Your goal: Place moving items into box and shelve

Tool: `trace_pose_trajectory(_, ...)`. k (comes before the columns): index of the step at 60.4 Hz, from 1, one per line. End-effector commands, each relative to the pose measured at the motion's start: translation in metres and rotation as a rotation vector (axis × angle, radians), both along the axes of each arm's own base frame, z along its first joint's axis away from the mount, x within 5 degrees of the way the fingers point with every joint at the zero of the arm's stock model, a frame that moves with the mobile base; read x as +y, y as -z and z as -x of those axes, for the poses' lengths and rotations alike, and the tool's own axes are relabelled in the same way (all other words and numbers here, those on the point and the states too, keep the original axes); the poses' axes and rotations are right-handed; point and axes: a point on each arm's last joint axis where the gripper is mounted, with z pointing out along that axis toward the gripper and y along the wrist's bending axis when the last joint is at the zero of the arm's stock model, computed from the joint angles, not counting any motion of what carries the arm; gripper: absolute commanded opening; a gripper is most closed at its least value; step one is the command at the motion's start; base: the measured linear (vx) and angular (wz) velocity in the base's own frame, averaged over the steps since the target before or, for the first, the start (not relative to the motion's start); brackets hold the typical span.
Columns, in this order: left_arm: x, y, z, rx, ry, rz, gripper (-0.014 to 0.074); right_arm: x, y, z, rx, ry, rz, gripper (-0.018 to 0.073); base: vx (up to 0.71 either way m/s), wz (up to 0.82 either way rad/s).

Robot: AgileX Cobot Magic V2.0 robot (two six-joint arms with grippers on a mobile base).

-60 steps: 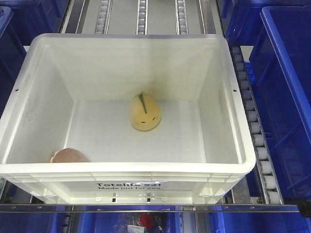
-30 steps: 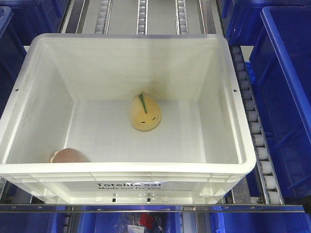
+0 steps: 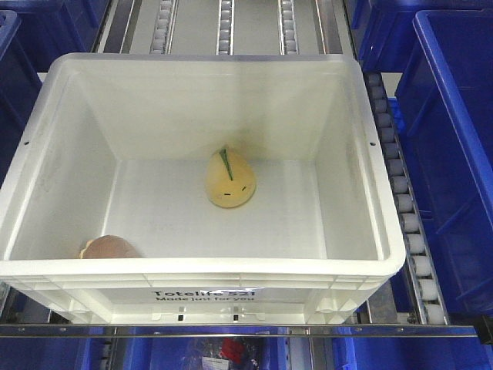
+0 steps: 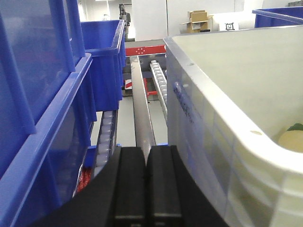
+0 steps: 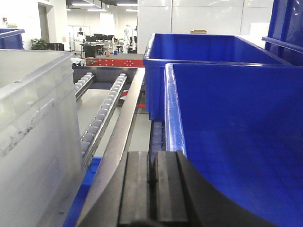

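A white box (image 3: 208,270) stands on the roller shelf. Inside it, a yellow pear-shaped item (image 3: 229,182) with a green stem lies near the middle of the floor. A tan rounded item (image 3: 108,247) lies in the front left corner, partly hidden by the rim. My left gripper (image 4: 146,163) is shut and empty, low beside the box's left wall (image 4: 227,142); the yellow item (image 4: 291,139) peeks over that wall. My right gripper (image 5: 152,165) is shut and empty, between the box's right wall (image 5: 33,132) and a blue bin. Neither gripper clearly shows in the front view.
Blue bins flank the box: one on the right (image 3: 454,154) (image 5: 236,132), one on the left (image 4: 42,118). Roller tracks (image 3: 400,200) run alongside and behind the box. A metal rail (image 3: 231,330) crosses below the box's front, with more blue bins beneath.
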Motion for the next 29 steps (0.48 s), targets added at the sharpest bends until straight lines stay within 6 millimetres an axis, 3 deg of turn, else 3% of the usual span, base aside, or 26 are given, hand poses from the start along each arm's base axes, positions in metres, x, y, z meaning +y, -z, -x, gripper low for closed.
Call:
trace_pose_trajectory(1, -0.0001, -0.0025, 0.0008, -0.079, 0.004, 0.015, -0.0006, 0.0002, -0.0064, 0.0014, -0.096, -0.002, 0.007, -0.0006, 0.00, 0.00)
trace_pose_trajectory(29, -0.0001, -0.0025, 0.0008, -0.079, 0.004, 0.015, -0.0006, 0.0002, -0.0064, 0.0014, -0.096, -0.002, 0.010, -0.0006, 0.00, 0.00)
